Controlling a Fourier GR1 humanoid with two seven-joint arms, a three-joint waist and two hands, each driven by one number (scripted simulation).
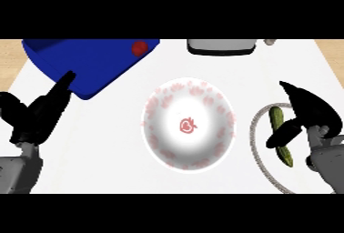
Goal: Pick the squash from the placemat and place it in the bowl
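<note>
Squash (280, 136): long, slim, green, bumpy-skinned; lies on round pale placemat (258, 144) with cord-like rim, at table's (295, 63) right. Right hand (306, 116): black, fingers open above the squash. Bowl (189, 123): white, glossy, oval-looking, pink-speckled, red motif at centre. Left hand (37, 113): open, fingers straight, beside blue angular tray (80, 59).
</note>
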